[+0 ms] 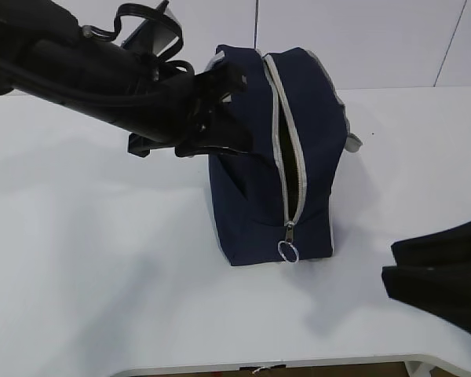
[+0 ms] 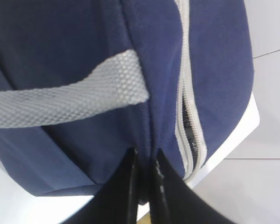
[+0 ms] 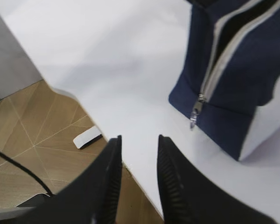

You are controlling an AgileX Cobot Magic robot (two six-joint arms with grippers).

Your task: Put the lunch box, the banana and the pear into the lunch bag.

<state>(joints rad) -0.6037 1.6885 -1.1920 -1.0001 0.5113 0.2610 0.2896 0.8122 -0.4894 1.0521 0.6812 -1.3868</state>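
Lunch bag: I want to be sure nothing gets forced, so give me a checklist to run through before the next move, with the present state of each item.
1. Navy-blue fabric lunch bag standing upright on the white table: ok.
2. Grey zipper drawn open along the top: ok; the metal ring pull hangs at the near end.
3. Opening wide enough for loading: not ok; only a narrow dark slit shows.
4. Left gripper holding the bag: ok; its fingers are pinched on a fold of navy fabric below the grey strap handle.
5. Right gripper free: ok; open, empty, over the table edge.
6. Lunch box, banana and pear located: cannot tell; none is in view.
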